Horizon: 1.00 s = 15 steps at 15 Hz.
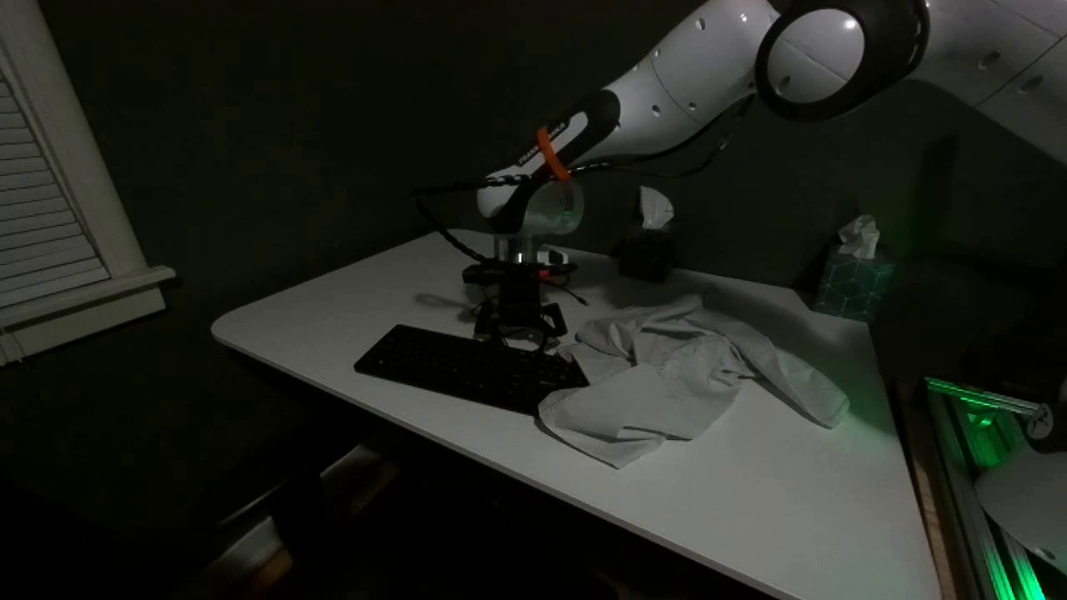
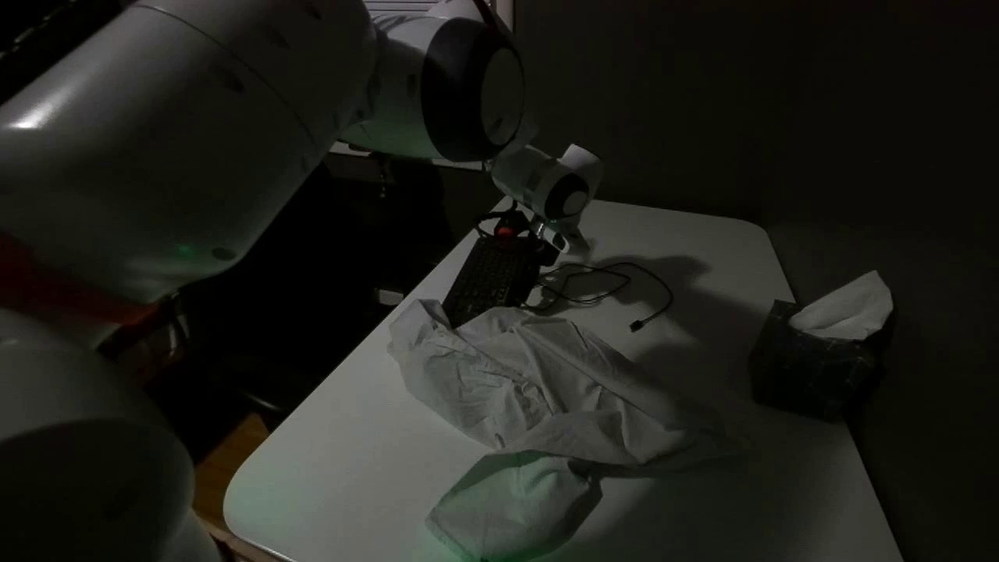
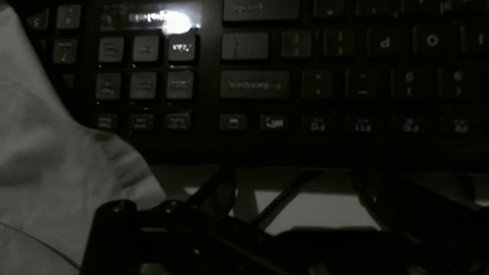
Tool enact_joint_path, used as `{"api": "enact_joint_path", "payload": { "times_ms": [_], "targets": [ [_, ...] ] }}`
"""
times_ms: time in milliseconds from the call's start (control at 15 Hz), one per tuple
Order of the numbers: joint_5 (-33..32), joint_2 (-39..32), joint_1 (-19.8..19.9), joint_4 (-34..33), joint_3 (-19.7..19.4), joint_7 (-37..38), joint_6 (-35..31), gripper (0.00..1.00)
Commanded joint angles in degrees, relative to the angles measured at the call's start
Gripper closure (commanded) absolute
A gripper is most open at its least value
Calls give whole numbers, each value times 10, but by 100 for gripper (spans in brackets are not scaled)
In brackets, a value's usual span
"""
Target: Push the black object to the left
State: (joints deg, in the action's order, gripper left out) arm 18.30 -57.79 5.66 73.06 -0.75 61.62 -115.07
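Gripper (image 1: 518,332) beside keyboard (image 3: 267,86), long function-key edge nearest.

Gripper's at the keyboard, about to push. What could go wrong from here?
Three possible snags. The white cloth lies over one end of the keyboard, so it may drag along or add resistance. The black cable loops on the table next to the keyboard and might catch on the gripper. The keyboard also lies close to a table edge in both exterior views; a push veering that way could carry it over.
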Motion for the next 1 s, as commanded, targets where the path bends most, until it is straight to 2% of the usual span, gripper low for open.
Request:
{"api": "enact_joint_path", "payload": {
  "times_ms": [0, 200, 600, 733, 933],
  "targets": [
    [38, 21, -11, 50, 14, 1, -13, 0],
    [35, 28, -17, 54, 12, -21, -56, 0],
    [29, 95, -26, 63, 12, -43, -127, 0],
    [15, 125, -33, 71, 2, -39, -120, 0],
    [-56, 188, -54, 106, -34, -64, -93, 0]
  ]
}}
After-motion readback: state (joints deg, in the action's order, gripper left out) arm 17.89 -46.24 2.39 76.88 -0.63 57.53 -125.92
